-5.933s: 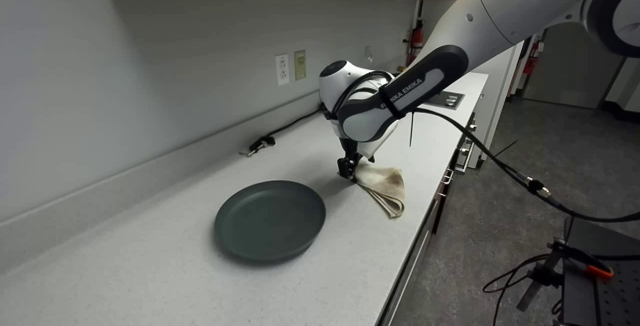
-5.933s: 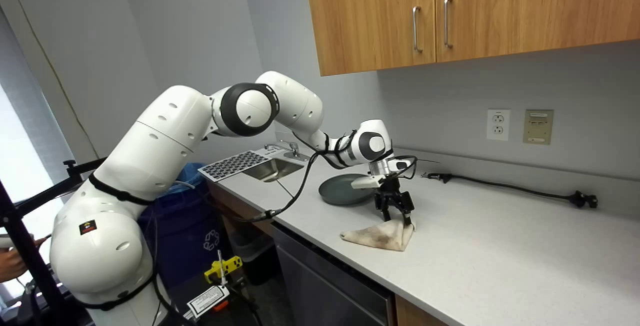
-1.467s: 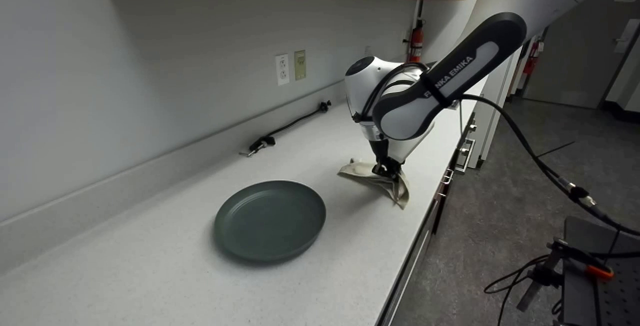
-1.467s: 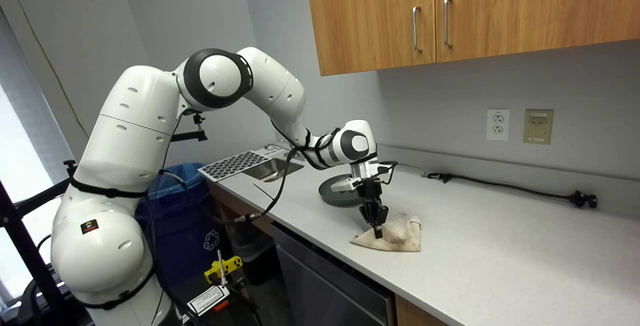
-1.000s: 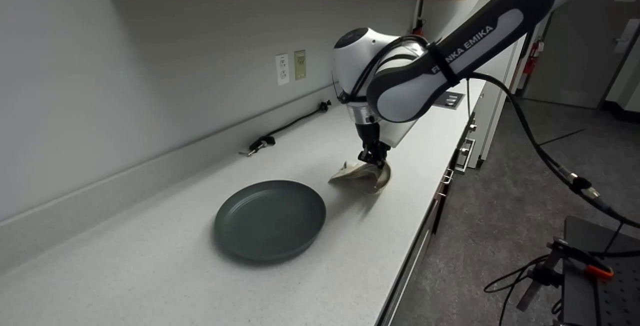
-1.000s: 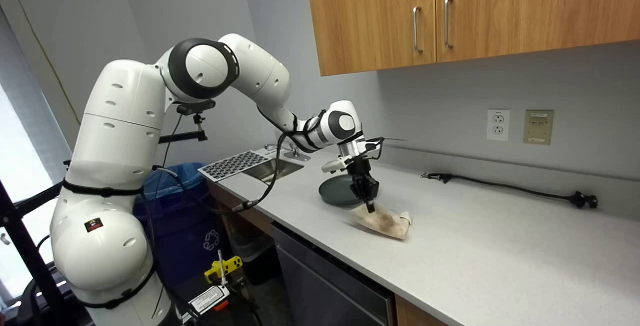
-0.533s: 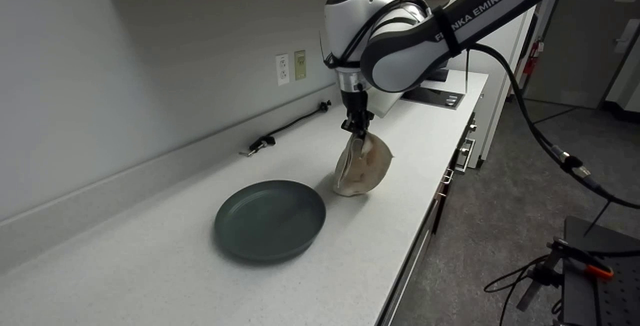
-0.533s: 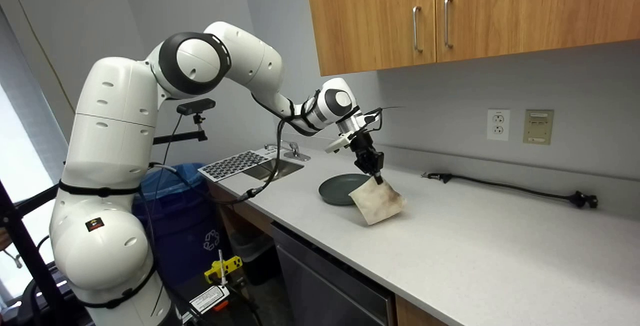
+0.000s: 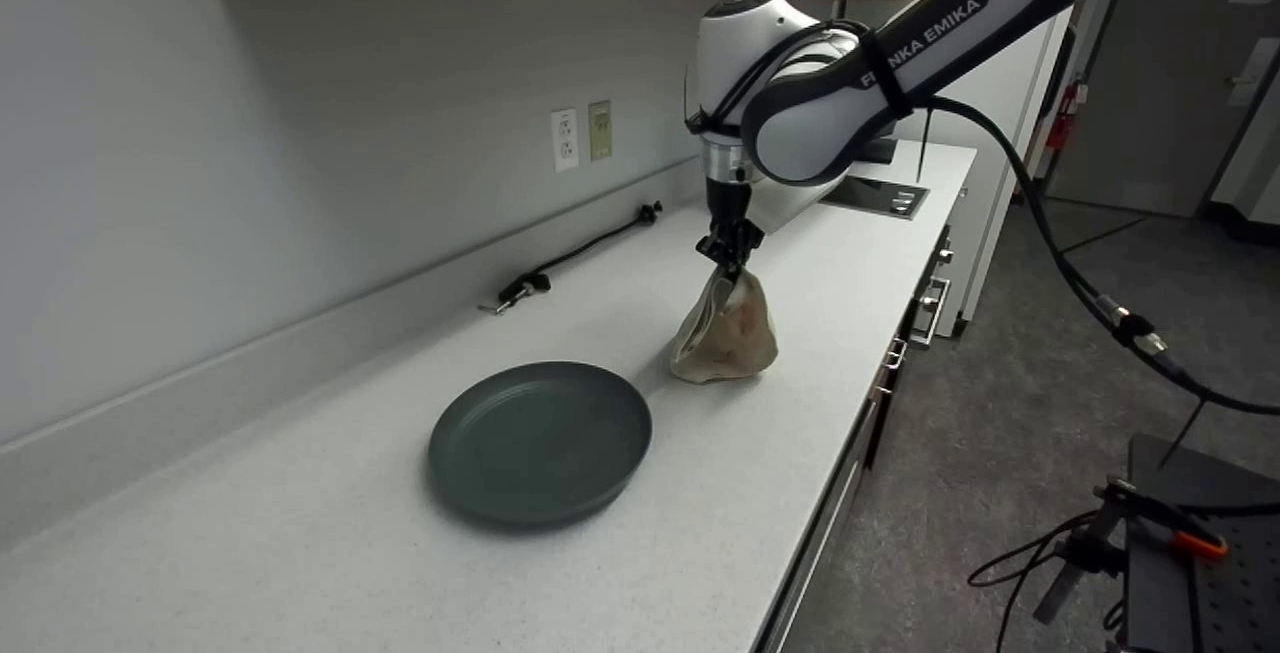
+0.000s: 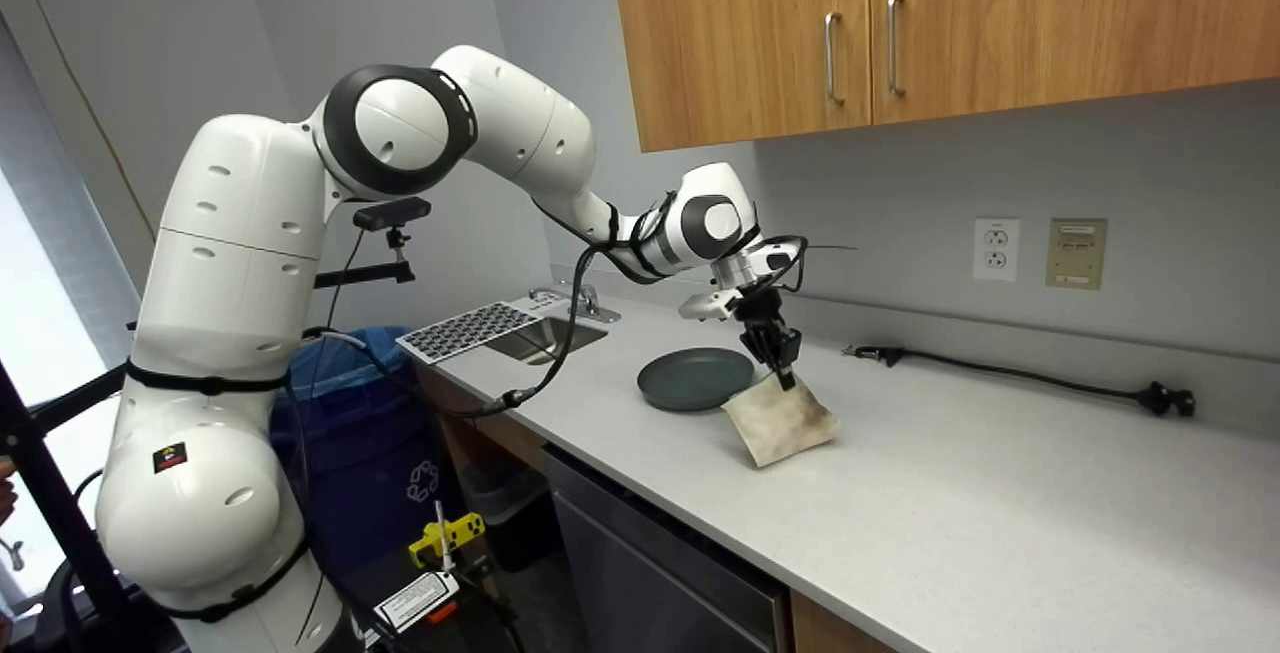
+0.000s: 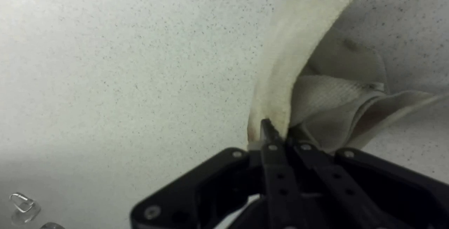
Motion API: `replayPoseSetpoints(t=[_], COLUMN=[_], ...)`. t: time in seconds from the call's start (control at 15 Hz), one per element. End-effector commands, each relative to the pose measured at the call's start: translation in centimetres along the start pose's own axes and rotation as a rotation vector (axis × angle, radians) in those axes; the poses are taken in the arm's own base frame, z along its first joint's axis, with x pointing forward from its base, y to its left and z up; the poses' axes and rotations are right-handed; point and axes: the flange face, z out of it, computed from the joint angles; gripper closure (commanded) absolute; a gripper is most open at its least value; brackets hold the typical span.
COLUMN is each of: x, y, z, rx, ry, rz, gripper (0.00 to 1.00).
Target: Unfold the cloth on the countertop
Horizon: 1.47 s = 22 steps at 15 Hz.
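Note:
The beige, brown-stained cloth (image 9: 735, 338) (image 10: 780, 425) hangs from my gripper (image 9: 731, 271) (image 10: 786, 379), its lower edge at or just above the white countertop (image 9: 340, 563). Several folded layers gather below the grip. In the wrist view the gripper (image 11: 285, 138) is shut on the cloth (image 11: 280, 67); a pale strip runs up from between the fingers, and loose folds bunch to the right. One finger (image 11: 269, 130) lies over the strip, while the other fingertip is mostly hidden by pale folds.
A dark green plate (image 9: 540, 443) (image 10: 695, 379) lies close to the cloth. Along the back wall runs a black cable-like arm with clamp (image 10: 1020, 373). A sink (image 10: 547, 340) is at the counter's far end. Wooden cabinets (image 10: 950, 23) hang overhead.
Over the last second my gripper has risen, lifting the cloth from bunched on the counter to hanging. In the last half second both have shifted slightly to the right in both exterior views.

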Motion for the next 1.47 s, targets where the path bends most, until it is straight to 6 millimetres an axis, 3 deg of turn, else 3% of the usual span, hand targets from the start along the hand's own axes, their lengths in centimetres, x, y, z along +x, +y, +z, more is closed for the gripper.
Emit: replayPoseSetpoints(t=[0.0, 0.6, 0.93, 1.0, 1.07, 1.4], x=[0.3, -2.8, -4.9, -5.2, -5.4, -5.5], y=[1.3, 6.9, 8.5, 8.6, 8.6, 7.8], z=[0.7, 7.5, 11.4, 11.9, 12.3, 11.7], rx=[0.062, -0.021, -0.026, -0.023, -0.023, -0.069], ry=[0.033, -0.041, -0.139, -0.152, -0.162, -0.141], rz=[0.036, 0.159, 0.203, 0.213, 0.221, 0.231], gripper=[0.99, 0.99, 0.99, 0.71, 0.70, 0.34])
